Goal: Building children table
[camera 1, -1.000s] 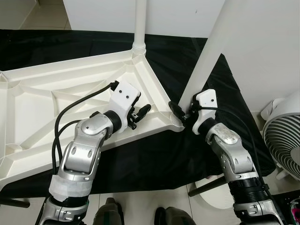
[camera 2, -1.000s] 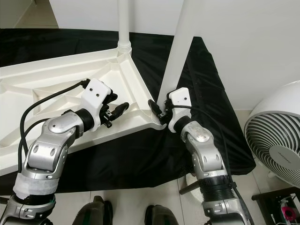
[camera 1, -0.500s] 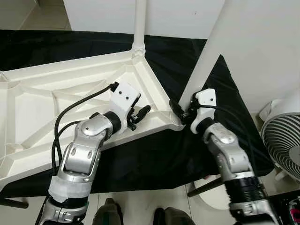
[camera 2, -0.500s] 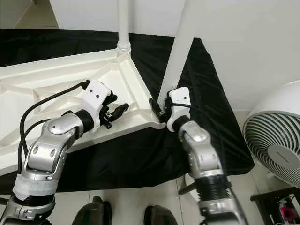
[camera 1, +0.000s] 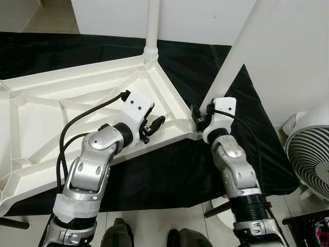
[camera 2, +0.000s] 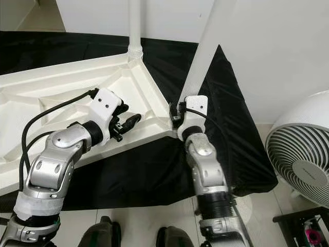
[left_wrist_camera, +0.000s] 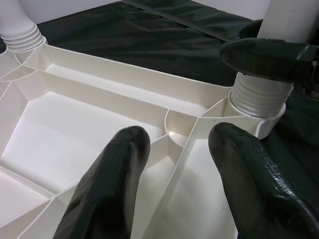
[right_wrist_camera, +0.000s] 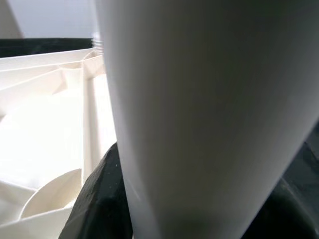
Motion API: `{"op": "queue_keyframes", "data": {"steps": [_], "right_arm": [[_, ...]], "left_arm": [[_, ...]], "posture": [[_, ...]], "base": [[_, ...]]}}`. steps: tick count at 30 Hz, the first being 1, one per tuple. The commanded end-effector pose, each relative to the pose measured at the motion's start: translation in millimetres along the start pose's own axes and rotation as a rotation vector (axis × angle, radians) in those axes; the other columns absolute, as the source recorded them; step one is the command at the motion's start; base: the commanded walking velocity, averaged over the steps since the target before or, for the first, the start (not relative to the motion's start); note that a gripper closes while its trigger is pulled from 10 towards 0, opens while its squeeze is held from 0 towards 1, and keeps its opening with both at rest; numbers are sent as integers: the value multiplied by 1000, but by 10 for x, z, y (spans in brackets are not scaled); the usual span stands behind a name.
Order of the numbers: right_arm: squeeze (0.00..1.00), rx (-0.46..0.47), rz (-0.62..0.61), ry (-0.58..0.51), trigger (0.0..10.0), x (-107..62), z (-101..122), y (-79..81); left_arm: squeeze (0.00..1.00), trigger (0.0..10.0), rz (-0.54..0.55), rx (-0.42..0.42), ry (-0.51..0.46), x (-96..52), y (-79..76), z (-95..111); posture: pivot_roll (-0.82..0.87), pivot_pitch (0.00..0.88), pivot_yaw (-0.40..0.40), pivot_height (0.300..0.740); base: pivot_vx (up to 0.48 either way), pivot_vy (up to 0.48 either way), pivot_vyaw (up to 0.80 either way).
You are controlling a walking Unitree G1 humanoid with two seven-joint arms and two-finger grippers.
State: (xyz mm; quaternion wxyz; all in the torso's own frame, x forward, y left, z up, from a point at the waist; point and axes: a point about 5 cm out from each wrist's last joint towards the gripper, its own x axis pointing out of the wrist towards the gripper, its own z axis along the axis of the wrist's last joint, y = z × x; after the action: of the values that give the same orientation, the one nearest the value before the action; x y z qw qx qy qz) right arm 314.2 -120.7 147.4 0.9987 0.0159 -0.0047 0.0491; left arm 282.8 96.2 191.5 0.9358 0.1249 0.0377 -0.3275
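Observation:
The white plastic tabletop lies upside down on a black cloth, its ribbed underside facing up. One white leg stands in the far corner socket. A second white leg rises tilted from the near right corner socket. My right gripper is shut on this second leg just above its threaded base, and its black fingers press the leg's sides. My left gripper hovers open over the ribs beside that corner, holding nothing.
The black cloth covers the low support under the tabletop. A white floor fan stands close on the right. A white wall runs behind and to the right. My feet stand on the tiled floor at the front edge.
My right forearm has swung inwards and its wrist has closed in round the base of the near leg. The left arm has stayed in place.

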Motion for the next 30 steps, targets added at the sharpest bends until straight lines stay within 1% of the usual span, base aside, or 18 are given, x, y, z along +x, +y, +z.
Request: {"op": "queue_keyframes", "data": {"steps": [1, 4, 5, 8, 11, 15, 20, 24, 28, 29, 30], "right_arm": [[0, 3, -155, 179, 10000, -83, -408, -186], [0, 9, -193, 175, 10000, -71, -413, -166], [0, 9, -229, 162, 10000, -59, -411, -157], [0, 24, -285, 119, 10000, -37, -378, -169], [0, 27, -302, 107, 10000, -30, -365, -174], [0, 40, -288, 101, 10000, 4, -335, -157], [0, 47, -283, 56, 10000, 11, -282, -162], [0, 50, -277, -15, 10000, 51, -187, -215], [0, 49, -278, -32, 10000, 69, -158, -240], [1000, 47, -287, -51, 10000, 105, -114, -301], [1000, 46, -287, -60, 10000, 115, -98, -319]], "left_arm": [[0, 10000, 94, 7, 3, -13, 25, 0], [0, 10000, 94, 8, 2, -11, 23, 2], [0, 10000, 94, 7, 1, -11, 22, 5], [0, 10000, 93, 8, 0, -8, 21, 8], [0, 10000, 93, 9, 1, -8, 21, 9], [0, 10000, 92, 10, 2, -14, 20, 8], [0, 10000, 96, 5, 2, -11, 19, 7], [0, 10000, 96, 1, -1, 0, 9, 12], [0, 10000, 96, 1, -2, 3, 7, 13], [0, 10000, 96, 1, -4, 12, 11, 16], [0, 10000, 97, 1, -5, 13, 16, 17]], "posture": [[37, 81, -48, 740], [38, 81, -48, 740], [40, 82, -49, 740], [42, 83, -48, 740], [42, 83, -48, 740], [45, 90, -50, 740], [45, 94, -51, 740], [39, 94, -51, 740], [39, 94, -51, 740], [38, 91, -53, 740], [37, 90, -53, 740]], "base": [[0, 0, 0], [0, 0, 0], [0, 0, 0], [0, 0, 0], [0, 0, 0], [0, 0, 0], [0, 0, 0], [0, 0, 0], [0, 0, 0], [0, 0, 0], [0, 0, 0]]}}
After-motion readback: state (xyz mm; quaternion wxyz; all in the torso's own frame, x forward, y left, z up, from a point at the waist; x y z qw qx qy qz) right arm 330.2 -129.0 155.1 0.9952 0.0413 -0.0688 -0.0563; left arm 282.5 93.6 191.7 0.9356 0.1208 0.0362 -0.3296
